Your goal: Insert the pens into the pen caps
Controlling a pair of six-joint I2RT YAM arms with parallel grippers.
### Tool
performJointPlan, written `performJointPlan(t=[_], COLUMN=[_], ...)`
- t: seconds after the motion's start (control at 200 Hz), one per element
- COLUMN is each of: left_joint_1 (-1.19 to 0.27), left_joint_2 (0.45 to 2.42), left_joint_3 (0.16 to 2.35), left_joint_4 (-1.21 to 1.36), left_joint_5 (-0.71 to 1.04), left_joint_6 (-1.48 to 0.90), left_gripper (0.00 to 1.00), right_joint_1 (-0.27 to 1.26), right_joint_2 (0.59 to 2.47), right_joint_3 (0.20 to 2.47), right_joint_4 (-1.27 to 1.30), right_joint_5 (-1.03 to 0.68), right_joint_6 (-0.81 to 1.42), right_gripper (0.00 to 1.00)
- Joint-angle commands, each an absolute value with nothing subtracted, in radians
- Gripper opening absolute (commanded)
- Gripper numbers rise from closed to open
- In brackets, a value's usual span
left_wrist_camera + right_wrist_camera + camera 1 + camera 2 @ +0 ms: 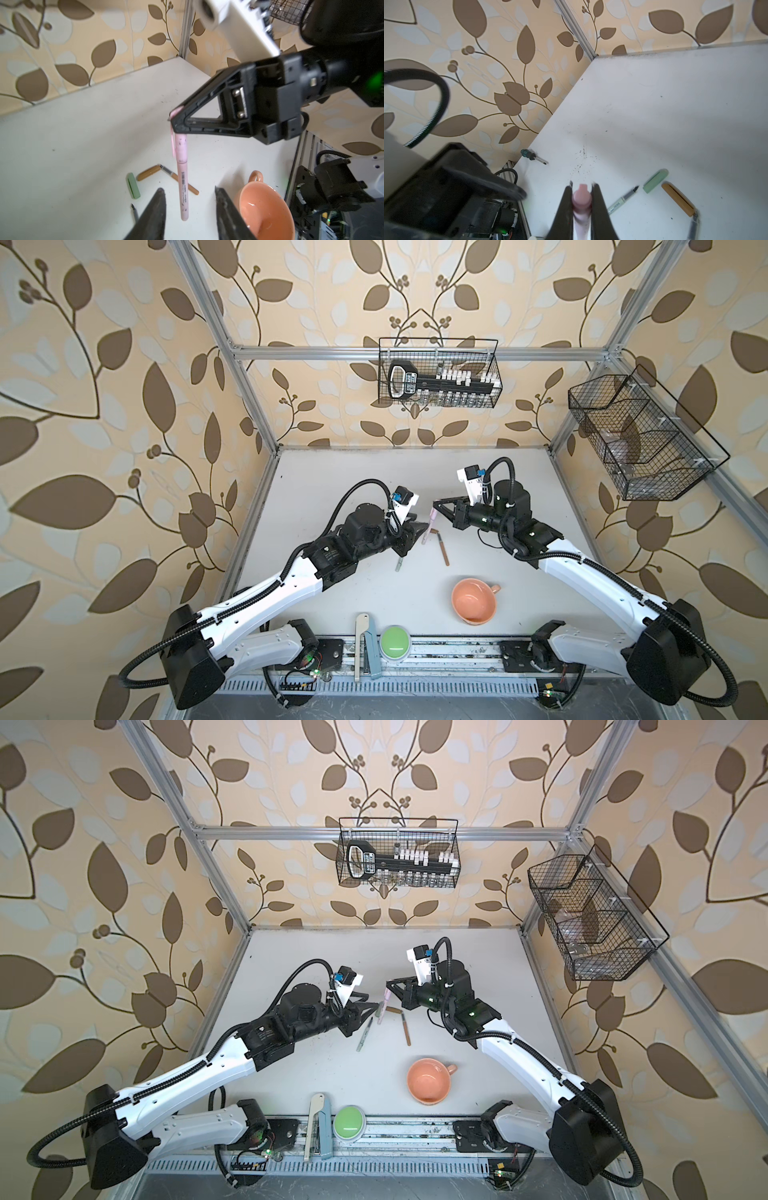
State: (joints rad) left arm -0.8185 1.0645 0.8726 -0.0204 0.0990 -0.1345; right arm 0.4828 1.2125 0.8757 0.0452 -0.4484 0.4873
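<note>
One pen is capped: the pink pen hangs nearly upright above the table, its top end seated in the pink cap. My right gripper pinches that cap, and in the right wrist view I see it squeezed between both fingers. My left gripper sits at the pen's lower end with its fingers spread, one on each side of the barrel. I see a gap on both sides, so it is not touching the pen.

Below, the other pieces lie loose on the table. The green cap lies near the tip of the grey-green pen, apart from it. The brown cap lies with one end at the dark tip of the brown pen, the two at an angle; whether they touch I cannot tell. A cup stands near them, on my right arm's side. A screwdriver lies by the table's edge, well apart from the pens.
</note>
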Motion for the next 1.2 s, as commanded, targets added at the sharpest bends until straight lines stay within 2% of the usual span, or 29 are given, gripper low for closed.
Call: performJointPlan(t=[0.0, 0.285, 0.45, 0.53, 0.705, 0.915, 1.195], left_joint_1=[-0.828, -0.827, -0.827, -0.828, -0.828, -0.828, -0.828], left_joint_2=[1.038, 0.962, 0.969, 0.981, 1.031, 1.086, 1.086], left_joint_3=[0.844, 0.877, 0.897, 0.887, 0.878, 0.931, 0.899], left_joint_4=[-0.007, -0.239, -0.369, -0.381, -0.399, -0.469, -0.445], left_joint_5=[0.045, -0.097, -0.152, -0.161, -0.177, -0.2, -0.247], left_joint_6=[-0.193, -0.251, -0.285, -0.306, -0.334, -0.338, -0.341], left_gripper=[0.59, 0.79, 0.81, 0.84, 0.85, 0.88, 0.9], right_joint_1=[0.468, 0.451, 0.431, 0.387, 0.291, 0.233, 0.206], right_joint_2=[1.203, 1.194, 1.241, 1.286, 1.423, 1.478, 1.598], right_joint_3=[0.945, 1.084, 1.22, 1.297, 1.466, 1.529, 1.577], right_joint_4=[-0.008, -0.246, -0.448, -0.55, -0.786, -0.813, -0.927], right_joint_5=[-0.472, -0.42, -0.375, -0.365, -0.296, -0.276, 0.007], right_joint_6=[0.457, 0.373, 0.276, 0.226, 0.108, 0.057, 0.03], right_gripper=[0.0, 0.0, 0.0, 0.0, 0.0, 0.0, 0.0])
